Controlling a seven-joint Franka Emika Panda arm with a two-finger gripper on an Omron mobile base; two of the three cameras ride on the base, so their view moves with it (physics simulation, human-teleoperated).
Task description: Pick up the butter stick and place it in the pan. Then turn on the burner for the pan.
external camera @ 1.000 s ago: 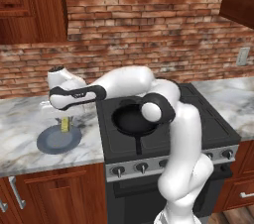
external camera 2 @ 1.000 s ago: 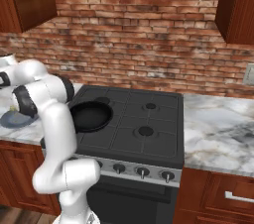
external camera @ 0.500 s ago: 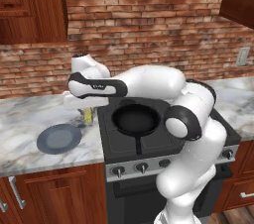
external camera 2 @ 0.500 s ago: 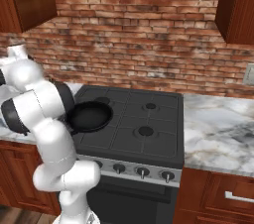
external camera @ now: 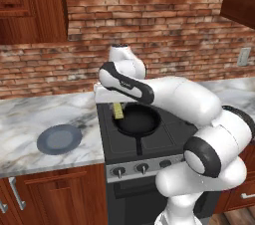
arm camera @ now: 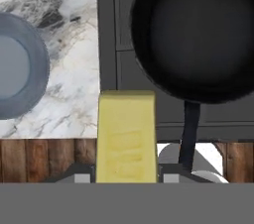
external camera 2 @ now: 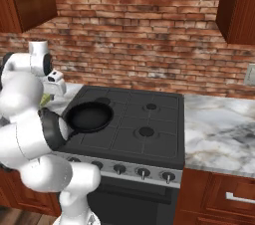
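the brick wall [external camera: 164,35] runs behind everything, with the marble bench [external camera: 45,119] below it on both sides of the black stove [external camera 2: 134,129]. a row of knobs [external camera 2: 142,172] lines the stove's front edge. my white arm [external camera: 174,99] reaches from the lower right of the left base view, up and over the stove toward its left side.

the pan [external camera: 138,120] sits on the stove's front left burner, its straight handle pointing toward the front edge. in the hand view the pan [arm camera: 198,34] lies to the upper right, with the handle running down toward my tool.

the grey-blue plate [external camera: 59,139] lies flat on the bench, left of the stove and well apart from the pan.

my tool [external camera: 118,110] hangs above the stove's left edge, just beside the pan's left rim. it is clamped on the butter stick [arm camera: 126,136], which stands out between the fingertips in the hand view. the stick [external camera: 118,111] is in the air, not in the pan, over the strip of stove between bench and pan.
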